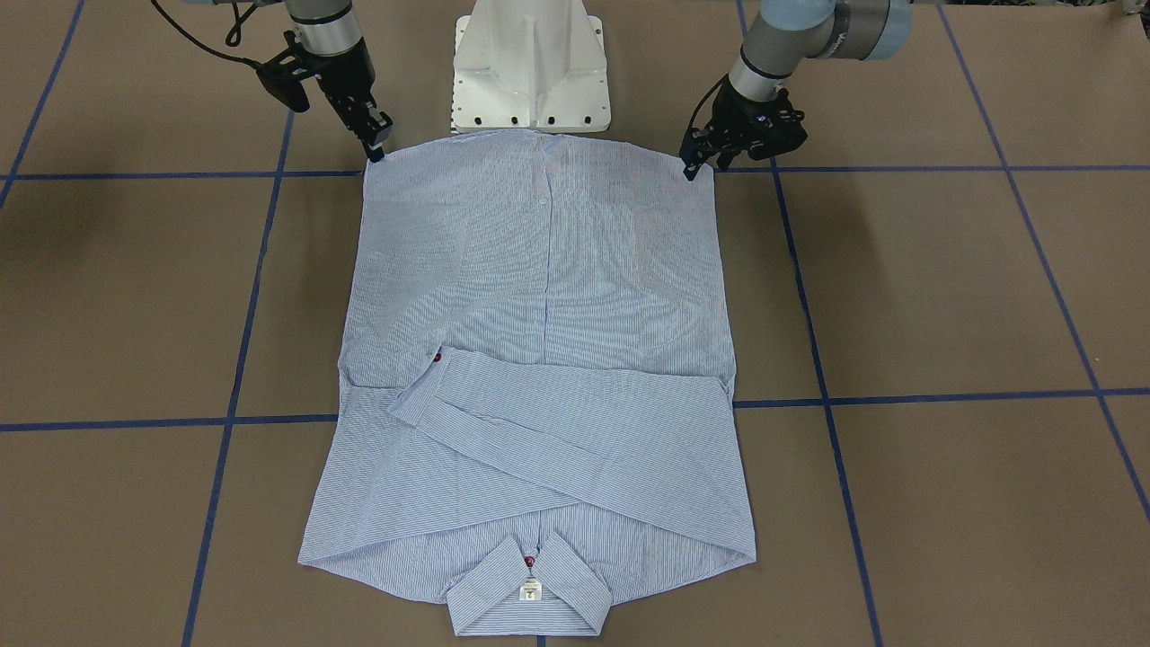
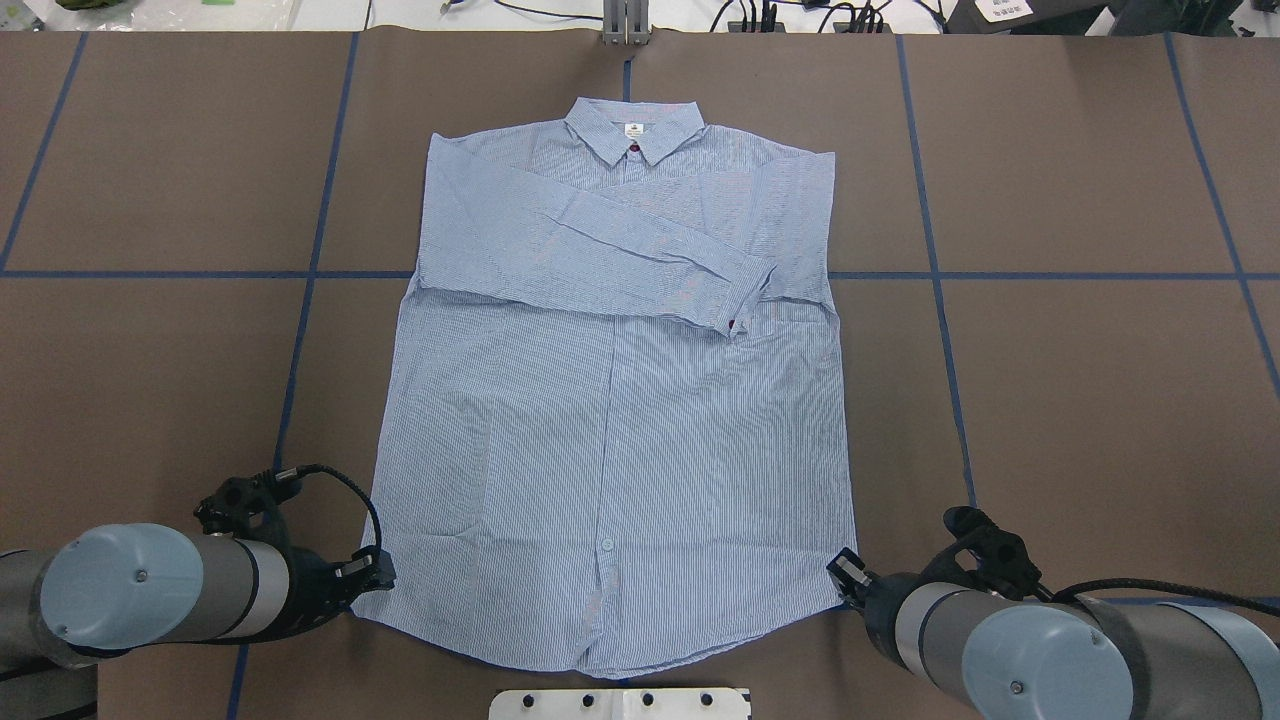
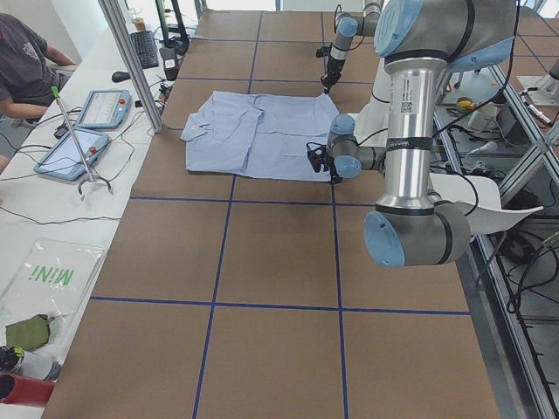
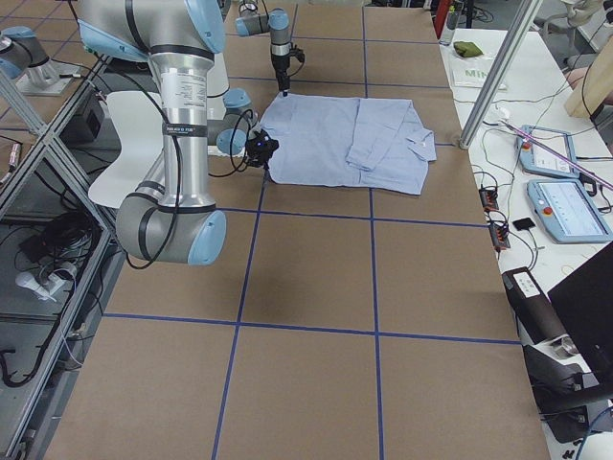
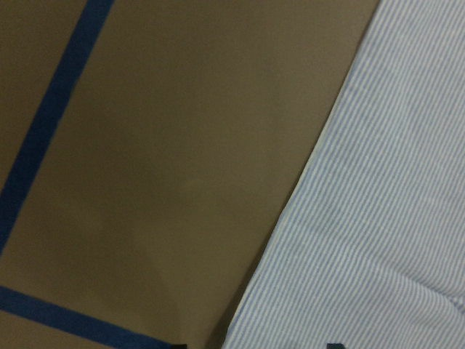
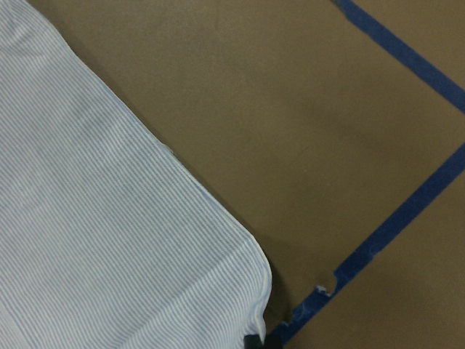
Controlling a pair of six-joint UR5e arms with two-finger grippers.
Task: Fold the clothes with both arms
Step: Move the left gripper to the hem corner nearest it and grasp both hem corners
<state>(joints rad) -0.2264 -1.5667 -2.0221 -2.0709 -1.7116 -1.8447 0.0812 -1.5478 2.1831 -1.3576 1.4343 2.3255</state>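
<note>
The light blue striped shirt [image 2: 610,400] lies flat on the brown table, collar away from the robot, with its sleeves folded across the chest. My left gripper [image 2: 375,575] is at the shirt's near left hem corner. The left wrist view shows its two fingertips spread apart, open, with the shirt's edge [image 5: 378,218] between them. My right gripper [image 2: 845,572] is at the near right hem corner. In the right wrist view a single dark tip [image 6: 263,340] sits on the corner of the shirt [image 6: 109,240], so it looks shut on that corner.
The white pedestal base [image 1: 530,67] stands just behind the hem. Blue tape lines [image 2: 300,300] cross the brown table. In the exterior left view a person [image 3: 22,65] sits at a side bench with tablets [image 3: 74,148].
</note>
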